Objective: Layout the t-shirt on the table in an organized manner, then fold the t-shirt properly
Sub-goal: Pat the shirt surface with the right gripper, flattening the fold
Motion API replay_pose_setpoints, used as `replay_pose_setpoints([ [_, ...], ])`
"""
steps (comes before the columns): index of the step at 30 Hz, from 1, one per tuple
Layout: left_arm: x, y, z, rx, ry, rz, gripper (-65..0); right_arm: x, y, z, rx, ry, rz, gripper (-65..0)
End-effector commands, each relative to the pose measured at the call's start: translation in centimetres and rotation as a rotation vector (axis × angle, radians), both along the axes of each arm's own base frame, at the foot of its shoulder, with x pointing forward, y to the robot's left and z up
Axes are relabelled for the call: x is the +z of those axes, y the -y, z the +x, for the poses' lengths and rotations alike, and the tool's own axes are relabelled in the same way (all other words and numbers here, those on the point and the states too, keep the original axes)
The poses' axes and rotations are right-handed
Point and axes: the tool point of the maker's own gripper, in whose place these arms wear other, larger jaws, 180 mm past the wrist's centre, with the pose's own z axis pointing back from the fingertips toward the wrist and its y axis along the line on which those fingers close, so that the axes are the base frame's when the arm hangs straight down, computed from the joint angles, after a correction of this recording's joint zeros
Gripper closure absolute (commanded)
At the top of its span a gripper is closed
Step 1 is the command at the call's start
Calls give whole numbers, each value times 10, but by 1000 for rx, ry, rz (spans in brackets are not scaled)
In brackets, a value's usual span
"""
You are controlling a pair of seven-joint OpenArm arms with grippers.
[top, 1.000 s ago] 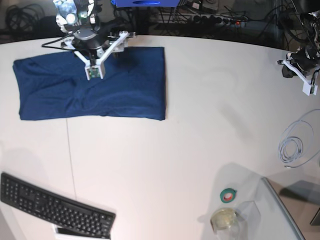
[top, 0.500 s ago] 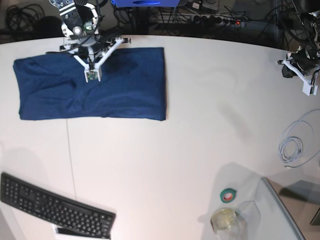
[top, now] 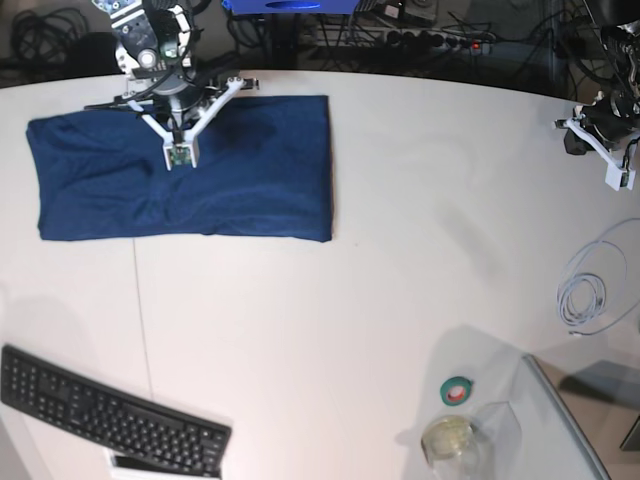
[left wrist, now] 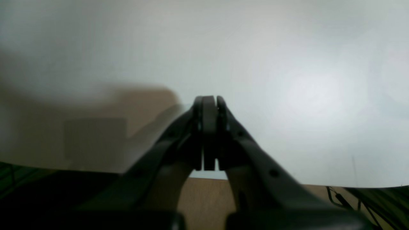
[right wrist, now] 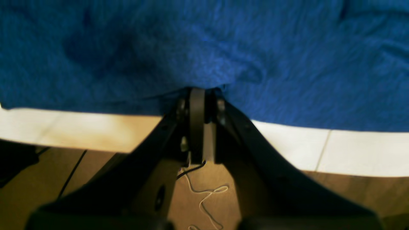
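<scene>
- Navy-blue fabric is filling the far-left part of the white tabletop [top: 330, 300]: the t-shirt [top: 250, 180] is lying there flat as a wide rectangle, its long far edge running along the tabletop's far rim.
- In the right wrist view the t-shirt [right wrist: 287, 64] is taking up the whole upper part of the picture, rumpled into soft wrinkles, with a strip of white tabletop [right wrist: 351, 150] showing below its edge.
- The right pincer [top: 180, 152] is reaching over the far edge of the shirt, near the middle of its length — the black fingers are drawn in to a narrow point over the cloth.
- Seen from its own camera, the right pincer [right wrist: 201, 91] is sitting with its jaws drawn together at the shirt's edge, and a small fold of blue fabric is bunching up right at the tips; it is looking pinched between them.
- The left pincer [top: 615, 160] is hanging over the far-right rim of the tabletop, well apart from the shirt.
- In the left wrist view the left pincer [left wrist: 209, 102] is pressed together with nothing between its jaws, over bare white tabletop [left wrist: 287, 64].
- A black keyboard [top: 110, 410] is lying at the near-left corner.
- A coil of pale cable [top: 590, 290] is resting near the right edge — a green roll of tape [top: 457, 390] and a clear jar [top: 450, 440] are standing near the near-right corner.
</scene>
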Motion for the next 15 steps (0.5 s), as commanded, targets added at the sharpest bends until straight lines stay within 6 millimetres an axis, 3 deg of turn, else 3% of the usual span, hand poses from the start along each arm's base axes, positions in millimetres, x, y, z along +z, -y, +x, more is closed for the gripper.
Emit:
replay_pose_setpoints([
  [1, 13, -11, 9, -5, 35, 26, 0, 6, 0, 8, -1, 35, 2, -29],
  [15, 13, -11, 9, -5, 35, 26, 0, 16, -1, 33, 0, 133, 5, -27],
])
